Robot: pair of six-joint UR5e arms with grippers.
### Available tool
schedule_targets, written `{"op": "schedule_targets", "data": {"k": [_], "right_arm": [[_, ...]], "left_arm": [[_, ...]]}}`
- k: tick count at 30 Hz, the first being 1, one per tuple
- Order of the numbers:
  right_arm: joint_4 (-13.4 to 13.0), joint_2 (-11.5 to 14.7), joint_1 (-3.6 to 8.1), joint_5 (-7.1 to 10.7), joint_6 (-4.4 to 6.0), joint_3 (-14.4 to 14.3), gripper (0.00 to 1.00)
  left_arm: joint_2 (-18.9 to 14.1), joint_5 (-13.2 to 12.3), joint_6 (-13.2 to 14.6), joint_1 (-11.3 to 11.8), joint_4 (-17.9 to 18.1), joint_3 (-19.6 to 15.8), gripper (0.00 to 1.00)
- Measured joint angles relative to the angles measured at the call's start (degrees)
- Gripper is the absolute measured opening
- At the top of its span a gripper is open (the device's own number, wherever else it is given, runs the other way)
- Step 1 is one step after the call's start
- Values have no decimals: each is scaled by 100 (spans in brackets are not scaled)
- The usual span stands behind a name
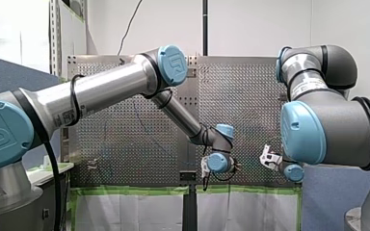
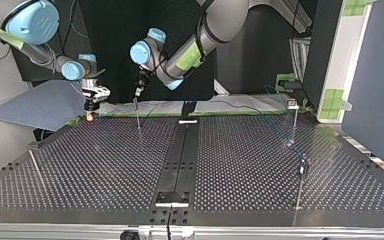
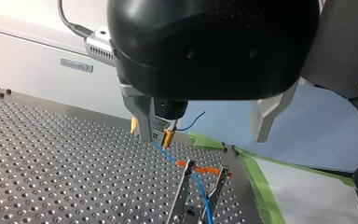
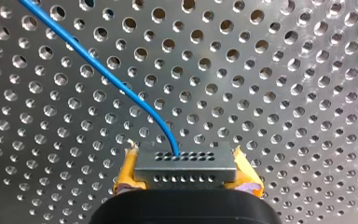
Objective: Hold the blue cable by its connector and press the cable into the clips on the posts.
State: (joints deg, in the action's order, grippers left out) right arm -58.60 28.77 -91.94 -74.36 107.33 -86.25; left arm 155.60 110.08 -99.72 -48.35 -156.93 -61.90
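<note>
In the right wrist view my right gripper (image 4: 186, 176) has its yellow pads (image 4: 127, 173) shut on a grey perforated connector (image 4: 185, 164). The blue cable (image 4: 103, 72) leaves the connector and curves away over the perforated table (image 4: 284, 84). In the left wrist view my left gripper (image 3: 203, 137) is open, its metal fingers (image 3: 266, 116) wide apart with nothing between them. Ahead of it the blue cable (image 3: 200, 186) runs through an orange clip (image 3: 204, 169) on a thin metal post (image 3: 182, 196). In the top view my right gripper (image 2: 89, 115) hangs at the far left and my left gripper (image 2: 137, 99) is just beside it.
More thin posts stand on the table in the top view, two at the right (image 2: 294, 122) (image 2: 300, 187) and a leaning one at the left (image 2: 37, 170). A black rail (image 2: 180, 155) runs down the middle. Green tape (image 3: 256, 172) marks the table's far edge.
</note>
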Motion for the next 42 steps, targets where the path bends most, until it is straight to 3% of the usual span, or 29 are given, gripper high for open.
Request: {"op": "schedule_targets", "data": {"k": [30, 36, 42], "right_arm": [[16, 1, -13, -1, 1, -1, 0], [17, 1, -16, 0, 0, -1, 0], [12, 0, -18, -4, 3, 0, 0]], "left_arm": [[-28, 181, 64, -31, -232, -12, 100], [-245, 320, 334, -102, -392, -205, 100], [-577, 80, 332, -72, -130, -535, 100]]}}
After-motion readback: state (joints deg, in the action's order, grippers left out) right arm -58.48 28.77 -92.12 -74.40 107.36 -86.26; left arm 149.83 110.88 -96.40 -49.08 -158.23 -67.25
